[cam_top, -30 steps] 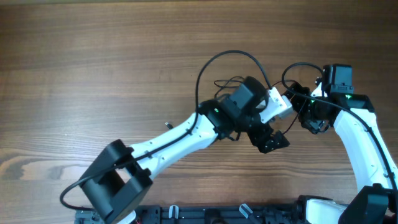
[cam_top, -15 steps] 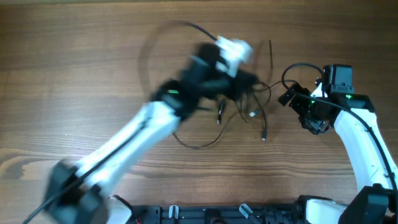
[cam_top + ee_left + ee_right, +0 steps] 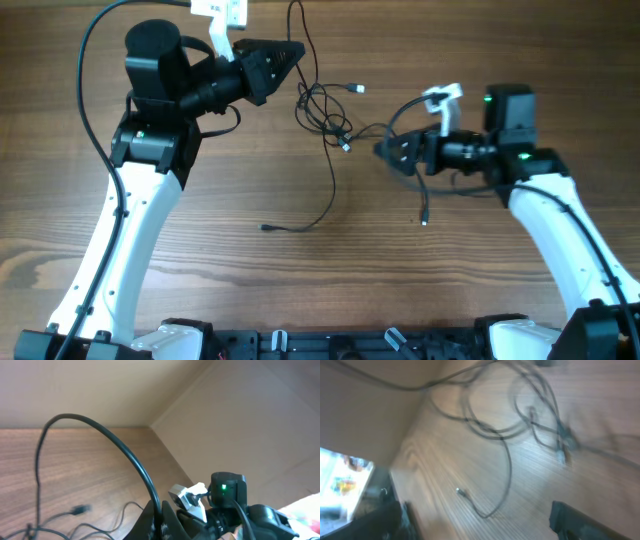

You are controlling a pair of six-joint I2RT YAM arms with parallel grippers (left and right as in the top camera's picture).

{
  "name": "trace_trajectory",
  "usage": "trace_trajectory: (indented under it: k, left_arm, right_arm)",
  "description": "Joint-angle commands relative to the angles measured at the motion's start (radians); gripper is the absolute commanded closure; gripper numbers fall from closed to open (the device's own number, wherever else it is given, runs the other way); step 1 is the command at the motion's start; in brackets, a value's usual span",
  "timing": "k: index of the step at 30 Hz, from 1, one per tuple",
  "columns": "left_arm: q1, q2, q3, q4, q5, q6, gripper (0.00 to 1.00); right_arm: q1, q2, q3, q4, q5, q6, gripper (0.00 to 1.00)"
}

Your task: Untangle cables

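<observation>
L gripper [image 3: 297, 51] pinching cables [image 3: 322, 104] at tip, bunch just beside, R gripper [image 3: 386, 150] spread, nearby

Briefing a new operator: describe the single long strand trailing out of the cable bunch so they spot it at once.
On the wooden table, a bunch of thin black cables lies right of the left gripper. One strand leaves the bunch toward the robot's side of the table and hooks left to a small plug. Unlike the loops above, it lies alone and nearly straight.
</observation>
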Motion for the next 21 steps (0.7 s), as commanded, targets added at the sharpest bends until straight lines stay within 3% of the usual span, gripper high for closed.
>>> trace_trajectory:
  k: [1, 5, 8, 10, 12, 13, 16, 18, 20, 21]
  left_arm:
    - [0.002, -0.006, 0.000, 0.007, 0.041, -0.059, 0.96]
    - [0.002, -0.006, 0.000, 0.000, 0.042, -0.060, 0.96]
    - [0.002, -0.006, 0.000, -0.005, 0.042, -0.060, 0.96]
    - [0.002, -0.006, 0.000, -0.004, 0.042, -0.064, 0.96]
    - [0.002, -0.006, 0.000, -0.005, 0.045, -0.068, 0.96]
    - [0.002, -0.006, 0.000, -0.008, 0.045, -0.068, 0.96]
    - [0.034, -0.007, 0.000, -0.008, 0.045, -0.068, 0.96]
    - [0.090, -0.010, 0.000, -0.013, 0.087, -0.021, 0.96]
    - [0.176, -0.019, 0.000, -0.016, 0.148, 0.020, 0.96]
    - [0.270, -0.037, 0.000, 0.039, 0.229, 0.019, 0.96]
  right_arm:
    - [0.174, -0.006, 0.012, 0.161, 0.165, -0.120, 0.05]
    - [0.349, 0.056, 0.012, 0.389, 0.365, -0.243, 0.07]
    - [0.404, 0.153, 0.012, 0.506, 0.550, -0.261, 0.17]
    - [0.404, 0.230, 0.012, 0.615, 0.559, -0.304, 0.26]
    - [0.404, 0.291, 0.012, 0.727, 0.592, -0.300, 0.56]
    - [0.404, 0.310, 0.012, 0.755, 0.615, -0.291, 0.96]
    - [0.372, 0.277, 0.012, 0.738, 0.705, -0.139, 0.96]
    - [0.318, 0.164, 0.013, 0.743, 0.708, -0.050, 0.96]
    - [0.232, 0.012, 0.013, 0.720, 0.729, -0.048, 0.96]
    - [0.140, -0.111, 0.013, 0.616, 0.859, -0.048, 0.96]
